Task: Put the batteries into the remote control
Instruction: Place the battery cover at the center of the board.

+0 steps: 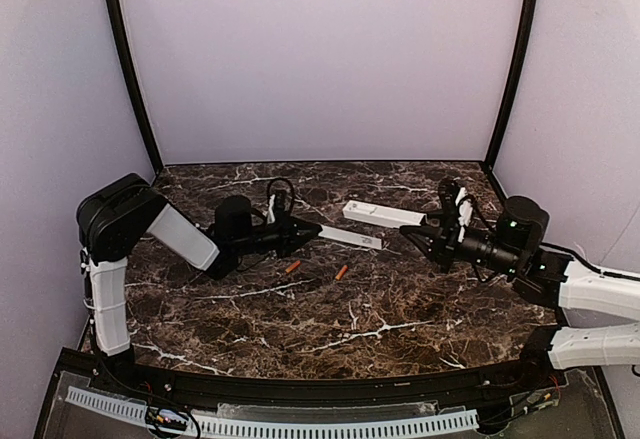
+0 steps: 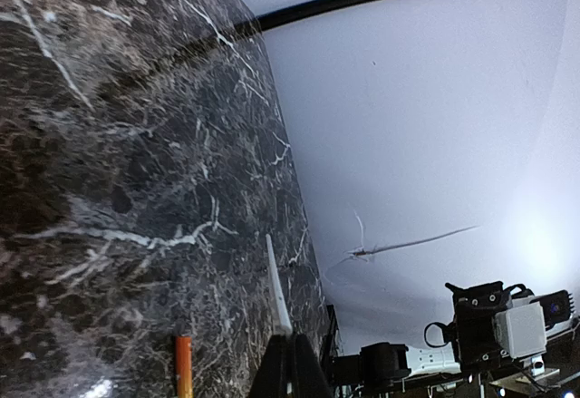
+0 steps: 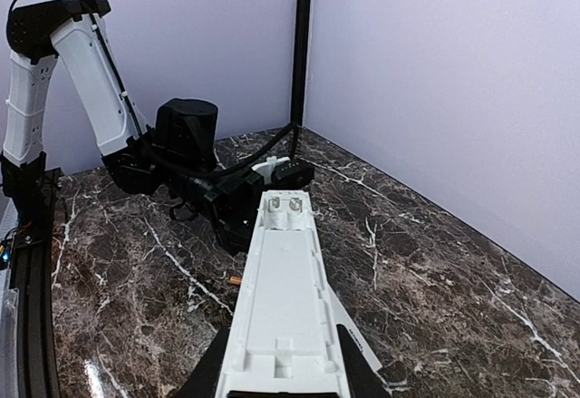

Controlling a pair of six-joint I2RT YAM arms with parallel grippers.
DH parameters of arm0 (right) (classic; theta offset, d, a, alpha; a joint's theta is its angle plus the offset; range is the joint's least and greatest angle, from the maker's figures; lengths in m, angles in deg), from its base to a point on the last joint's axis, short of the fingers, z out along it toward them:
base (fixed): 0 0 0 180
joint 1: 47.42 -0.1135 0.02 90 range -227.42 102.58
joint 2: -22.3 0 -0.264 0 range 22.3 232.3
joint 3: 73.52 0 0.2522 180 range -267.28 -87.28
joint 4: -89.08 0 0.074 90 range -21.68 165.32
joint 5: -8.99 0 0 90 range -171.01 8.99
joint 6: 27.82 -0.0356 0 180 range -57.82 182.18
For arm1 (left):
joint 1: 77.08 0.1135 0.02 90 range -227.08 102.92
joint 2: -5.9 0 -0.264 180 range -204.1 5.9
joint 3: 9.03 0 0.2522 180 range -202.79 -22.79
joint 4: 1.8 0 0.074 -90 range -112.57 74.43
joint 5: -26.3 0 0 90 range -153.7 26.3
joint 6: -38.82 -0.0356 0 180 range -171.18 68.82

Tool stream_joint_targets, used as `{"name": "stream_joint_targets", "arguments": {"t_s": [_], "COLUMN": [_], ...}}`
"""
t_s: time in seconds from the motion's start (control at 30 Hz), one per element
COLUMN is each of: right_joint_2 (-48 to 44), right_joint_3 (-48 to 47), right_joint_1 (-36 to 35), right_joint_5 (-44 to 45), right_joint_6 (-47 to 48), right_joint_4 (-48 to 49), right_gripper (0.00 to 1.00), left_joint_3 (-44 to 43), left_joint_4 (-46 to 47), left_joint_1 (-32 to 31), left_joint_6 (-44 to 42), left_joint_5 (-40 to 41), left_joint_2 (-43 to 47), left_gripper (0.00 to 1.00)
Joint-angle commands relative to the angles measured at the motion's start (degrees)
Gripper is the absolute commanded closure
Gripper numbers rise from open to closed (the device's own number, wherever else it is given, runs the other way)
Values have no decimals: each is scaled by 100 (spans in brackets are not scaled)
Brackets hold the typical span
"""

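Two batteries point(image 1: 292, 267), one remote control point(image 1: 383, 215), one cover strip point(image 1: 350, 237), one left pincer point(image 1: 316, 230), one right pincer point(image 1: 413, 230)

Batteries point(image 1: 341, 272) on table point(image 1: 400, 309), mid; cover strip point(image 1: 350, 236) just behind, remote control point(image 1: 383, 215) behind & right of strip.

The surface point(image 1: 400, 309) is dark brown marble, glossy, with white veins. Plain pale lilac walls point(image 1: 320, 59) close it in on three sides (one carries a faint crease point(image 2: 408, 245)). Black curved posts point(image 1: 128, 69) stand at the back corners. The light is soft and even.
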Motion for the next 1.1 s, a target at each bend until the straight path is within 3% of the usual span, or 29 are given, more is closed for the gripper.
{"name": "stream_joint_targets", "arguments": {"t_s": [0.0,0.33,0.53,0.6,0.77,1.07], "right_joint_2": [-184,-681,-875,-935,-966,-1154], "right_joint_3": [61,8,106,138,114,-66], "right_joint_1": [58,98,109,122,123,131], "right_joint_5": [30,366,432,436,418,388], "right_joint_6": [-127,-113,-129,-129,-120,-103], "right_joint_4": [139,-184,-256,-262,-339,-566], "right_gripper": [100,100,100,100,100,100], "left_joint_3": [-541,-1702,-1924,-1908,-1790,-1379], "left_joint_4": [-545,-1105,-1312,-1381,-1367,-1828], "left_joint_1": [-514,-1468,-1667,-1687,-1687,-1666], "left_joint_6": [-264,-268,-218,-212,-131,-404], "left_joint_5": [-266,-160,8,17,50,227], "left_joint_2": [-226,-1226,-1415,-1407,-1283,-394], "left_gripper": [100,100,99,93,66,35]}}
